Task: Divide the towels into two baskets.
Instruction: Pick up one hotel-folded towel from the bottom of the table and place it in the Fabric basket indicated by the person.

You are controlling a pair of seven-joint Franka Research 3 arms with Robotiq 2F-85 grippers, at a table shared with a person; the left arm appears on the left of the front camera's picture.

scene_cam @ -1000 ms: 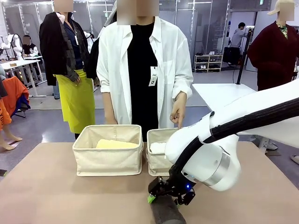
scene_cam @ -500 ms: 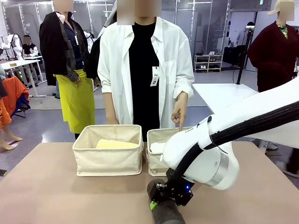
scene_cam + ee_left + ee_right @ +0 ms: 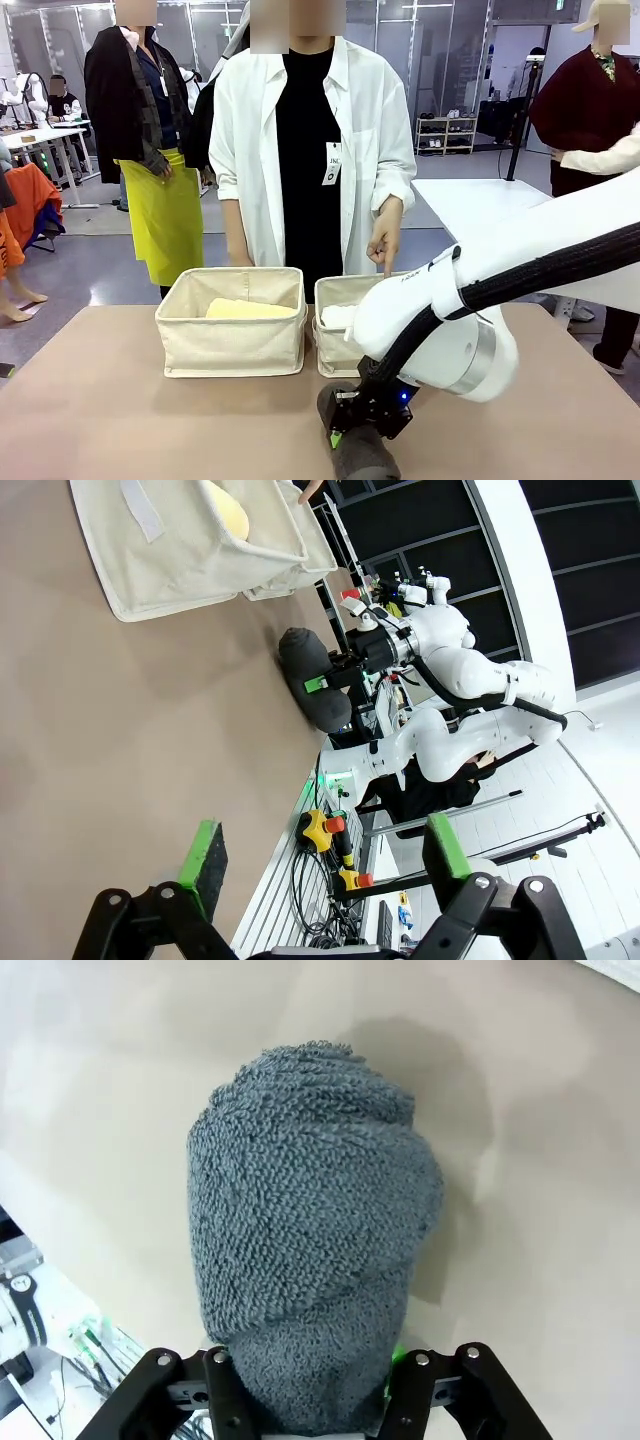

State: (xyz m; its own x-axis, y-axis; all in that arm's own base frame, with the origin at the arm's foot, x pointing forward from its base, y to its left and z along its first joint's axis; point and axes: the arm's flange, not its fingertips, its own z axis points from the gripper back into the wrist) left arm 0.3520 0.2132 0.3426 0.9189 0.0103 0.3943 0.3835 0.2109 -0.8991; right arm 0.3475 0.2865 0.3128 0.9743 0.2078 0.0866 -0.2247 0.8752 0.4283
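The dark grey towel [image 3: 358, 452] is lying on the table [image 3: 150, 420] at 6 o'clock of the baskets [image 3: 232, 322], soft, light, likely sagging when lifted. The right gripper [image 3: 352, 425] is squeezing it mid-roll; the left gripper [image 3: 320, 855] is hanging open.

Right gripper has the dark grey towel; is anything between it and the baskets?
Nothing visible. The right gripper grips the dark grey towel on the table; bare tabletop lies between it and the baskets, just beyond.
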